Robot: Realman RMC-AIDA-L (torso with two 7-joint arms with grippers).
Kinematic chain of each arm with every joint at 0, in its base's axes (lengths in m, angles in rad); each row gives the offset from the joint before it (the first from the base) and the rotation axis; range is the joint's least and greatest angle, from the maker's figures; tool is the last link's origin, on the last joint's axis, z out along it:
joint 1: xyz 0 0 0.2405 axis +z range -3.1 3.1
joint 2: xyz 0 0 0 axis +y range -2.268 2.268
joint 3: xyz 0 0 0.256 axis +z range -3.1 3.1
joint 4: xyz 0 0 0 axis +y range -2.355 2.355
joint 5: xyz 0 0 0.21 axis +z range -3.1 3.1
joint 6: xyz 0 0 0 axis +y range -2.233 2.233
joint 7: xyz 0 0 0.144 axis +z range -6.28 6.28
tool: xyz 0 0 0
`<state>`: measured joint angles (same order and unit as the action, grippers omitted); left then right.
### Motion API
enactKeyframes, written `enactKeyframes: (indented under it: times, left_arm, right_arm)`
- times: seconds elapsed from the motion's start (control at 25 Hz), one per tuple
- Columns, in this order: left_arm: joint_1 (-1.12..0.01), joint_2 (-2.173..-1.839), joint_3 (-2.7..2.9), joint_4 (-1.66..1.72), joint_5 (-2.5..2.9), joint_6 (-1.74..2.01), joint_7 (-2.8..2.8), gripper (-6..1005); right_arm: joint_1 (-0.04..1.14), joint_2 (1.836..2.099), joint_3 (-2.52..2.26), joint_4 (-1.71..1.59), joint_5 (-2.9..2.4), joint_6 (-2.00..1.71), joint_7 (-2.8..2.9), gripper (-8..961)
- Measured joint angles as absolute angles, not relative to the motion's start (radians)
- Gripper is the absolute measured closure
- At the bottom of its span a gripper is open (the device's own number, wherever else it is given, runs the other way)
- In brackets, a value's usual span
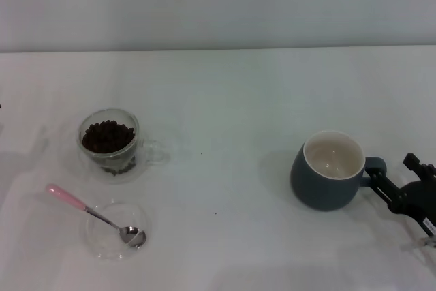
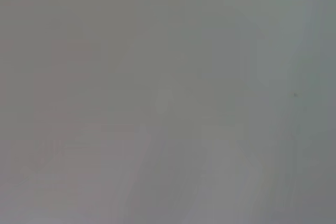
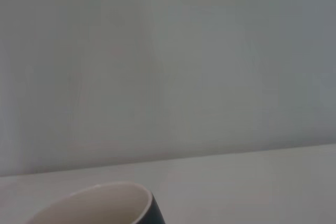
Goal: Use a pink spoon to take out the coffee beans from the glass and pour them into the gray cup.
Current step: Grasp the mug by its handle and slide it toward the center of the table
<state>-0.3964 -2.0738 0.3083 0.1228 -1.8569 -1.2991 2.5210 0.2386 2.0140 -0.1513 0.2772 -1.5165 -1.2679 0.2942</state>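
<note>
many coffee beans (image 1: pixel 107 136) in glass (image 1: pixel 109 144); gray cup (image 1: pixel 328 170) empty.

Clear glass dish (image 1: pixel 102 240), white table (image 1: pixel 225 100)

right gripper (image 1: pixel 379 176) low at the table's right edge, fingers reaching leftward; left arm unseen

We see the glass (image 1: pixel 109 142) full of dark coffee beans (image 1: pixel 107 136). Just in front lies the pink spoon (image 1: pixel 95 215). Far right stands the gray cup (image 1: pixel 332 170), white inside.
</note>
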Motion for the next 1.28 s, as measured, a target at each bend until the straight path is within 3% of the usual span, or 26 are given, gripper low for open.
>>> enactKeyframes:
  times: [0.36, 0.72, 0.92, 1.12, 1.28]
  left_arm:
    - [-0.394, -2.074, 0.304, 0.123, -1.859, -1.299, 2.517, 106]
    - [-0.394, -2.074, 0.304, 0.124, -1.86, -1.313, 2.514, 106]
    - [-0.394, -2.075, 0.303, 0.12, -1.86, -1.313, 2.514, 106]
    - [-0.393, -2.077, 0.302, 0.116, -1.859, -1.313, 2.514, 106]
    - [-0.393, -2.077, 0.302, 0.115, -1.859, -1.314, 2.514, 107]
  right_arm:
    - [0.249, 2.014, -0.149, 0.281, -1.526, -1.269, 0.298, 147]
    - [0.258, 2.013, -0.142, 0.301, -1.563, -1.292, 0.304, 379]
    - [0.283, 2.014, -0.142, 0.318, -1.575, -1.299, 0.303, 626]
    - [0.316, 2.016, -0.148, 0.344, -1.581, -1.287, 0.296, 732]
    - [0.341, 2.022, -0.135, 0.354, -1.634, -1.256, 0.294, 745]
